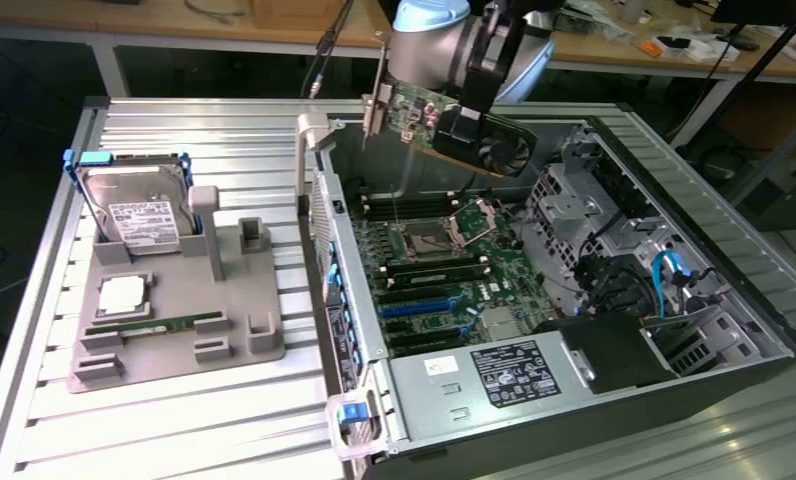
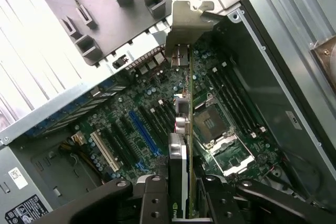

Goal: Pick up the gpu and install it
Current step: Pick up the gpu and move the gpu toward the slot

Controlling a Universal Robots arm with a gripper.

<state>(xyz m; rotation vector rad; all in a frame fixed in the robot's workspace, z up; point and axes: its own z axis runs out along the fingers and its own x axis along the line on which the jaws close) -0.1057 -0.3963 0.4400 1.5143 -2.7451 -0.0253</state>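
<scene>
Wooden workbenches [image 1: 238, 22] line the background behind a ribbed metal tabletop [image 1: 171, 425], where a computer is laid open. Toward the tabletop's edge on the exterior view's left sits a grey parts tray [image 1: 245, 350]. A silver hard drive [image 1: 138, 210] stands upright in the tray's far end, with a square processor [image 1: 122, 293] lying flat in front of it and a slim memory stick [image 1: 158, 325] resting in a groove nearer the camera. Beside the tray, the computer case [image 1: 725, 250] lies on its side with the panel off. That leaves the green motherboard [image 1: 425, 275], its processor socket [image 1: 434, 240] and a blue cable [image 1: 665, 270] in plain sight. Above the case's far end, the gripper [image 1: 462, 128] hangs with its black fingers clamped on the graphics card [image 1: 425, 120]. The card is held in the air, tilted, clear of the motherboard, its silver bracket toward the exterior view's left. From the wrist view, the graphics card [image 2: 178, 166] appears edge-on between the gripper [image 2: 181, 205] fingers, poised over the motherboard's slots with the bracket pointing at the case's rear wall.
</scene>
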